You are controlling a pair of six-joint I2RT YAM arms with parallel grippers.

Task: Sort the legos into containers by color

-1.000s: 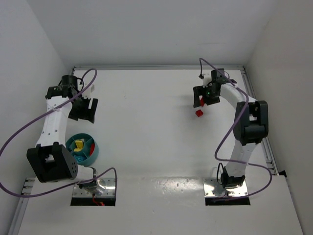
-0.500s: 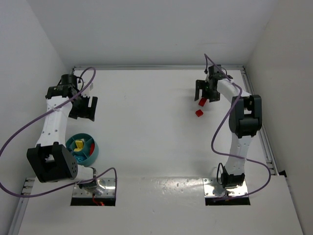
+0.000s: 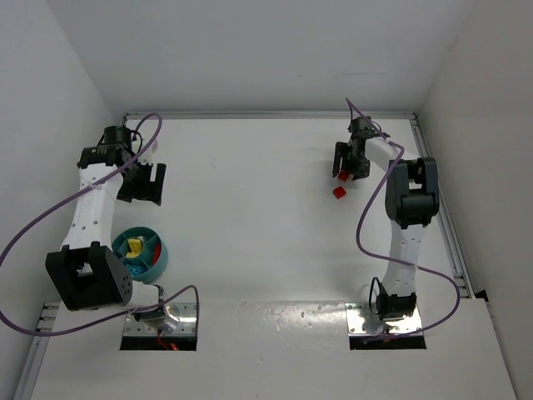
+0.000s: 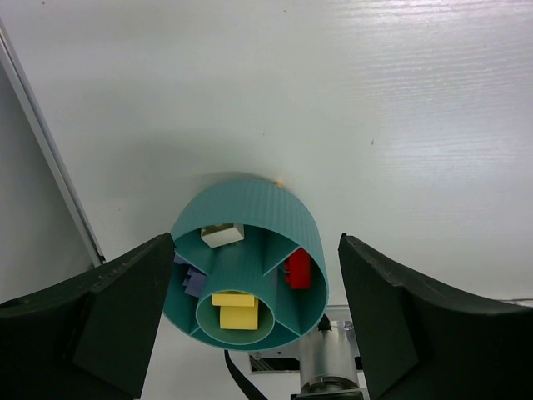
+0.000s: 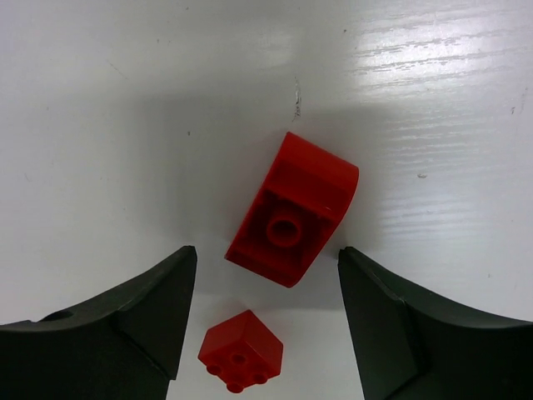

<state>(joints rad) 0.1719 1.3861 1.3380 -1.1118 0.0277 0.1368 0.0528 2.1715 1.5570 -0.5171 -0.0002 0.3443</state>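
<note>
In the left wrist view the round teal bowl [image 4: 283, 218] shows its containers: yellow legos [image 4: 236, 308] in the central hub, a red one [image 4: 297, 268] in the right compartment, blue ones [image 4: 190, 279] on the left, and a pale piece [image 4: 221, 234] at the top. My left gripper [image 4: 256, 246] hangs open above the bowl [image 3: 158, 254], holding nothing. At the far right, my right gripper [image 5: 266, 250] is open and low over the table. Its fingers stand either side of a large curved red lego [image 5: 293, 212] without touching it. A small red lego [image 5: 241, 350] lies just beside it [image 3: 338, 192].
White walls close in the table on the left, back and right, with a metal rail [image 3: 437, 192] along the right edge. Both arm bases sit on metal plates [image 3: 160, 321] [image 3: 408, 321] at the near edge. Purple cables [image 3: 33, 225] loop off each arm.
The right arm has straightened and its gripper has settled lower over the large red lego, with its jaws somewhat narrower. The left arm has stayed put.
</note>
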